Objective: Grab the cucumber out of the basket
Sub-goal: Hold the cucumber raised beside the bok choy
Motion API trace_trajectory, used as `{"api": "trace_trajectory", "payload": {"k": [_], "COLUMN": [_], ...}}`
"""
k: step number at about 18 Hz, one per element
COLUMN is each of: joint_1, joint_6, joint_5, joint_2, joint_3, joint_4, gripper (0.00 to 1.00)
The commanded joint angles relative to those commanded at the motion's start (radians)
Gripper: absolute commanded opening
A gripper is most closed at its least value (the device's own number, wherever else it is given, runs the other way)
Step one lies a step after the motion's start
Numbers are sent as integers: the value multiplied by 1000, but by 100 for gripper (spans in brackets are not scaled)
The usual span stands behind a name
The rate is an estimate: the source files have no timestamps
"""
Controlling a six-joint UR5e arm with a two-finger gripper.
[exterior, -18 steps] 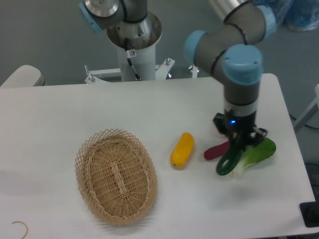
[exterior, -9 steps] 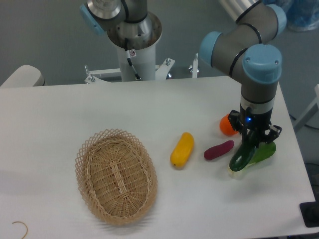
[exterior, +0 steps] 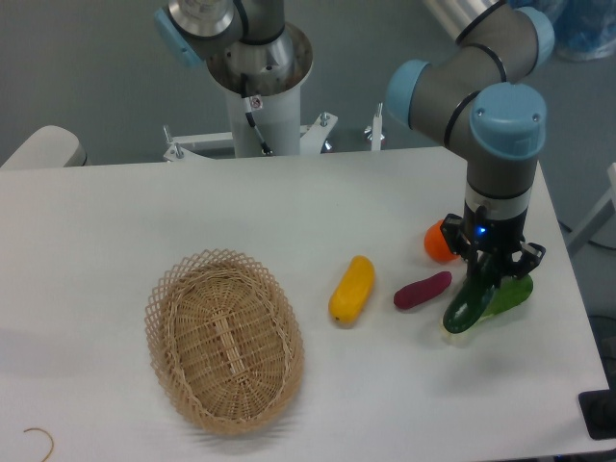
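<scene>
The dark green cucumber [exterior: 467,304] is at the right of the table, outside the basket, tilted with its lower end well above the tabletop. My gripper [exterior: 489,274] is shut on the cucumber's upper end, pointing down. The cucumber hangs over the light-green bok choy [exterior: 510,295]. The tan wicker basket [exterior: 224,339] stands at the front left, with nothing in it.
A yellow vegetable [exterior: 352,289] lies right of the basket. A purple-red vegetable [exterior: 422,289] lies between it and the cucumber. An orange ball-like fruit [exterior: 439,243] sits behind my gripper. The table's right edge is close to the bok choy.
My gripper moved right with the cucumber between one second and half a second ago, uncovering the orange fruit. It has stayed nearly still since.
</scene>
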Motion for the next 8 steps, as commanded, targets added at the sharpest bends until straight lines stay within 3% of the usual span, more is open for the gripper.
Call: {"api": "trace_trajectory", "payload": {"k": [8], "joint_1": [-5], "joint_6": [-8], "joint_5": [0], "joint_2": [5], "joint_3": [-2], "joint_4": [0], "gripper": [22]}}
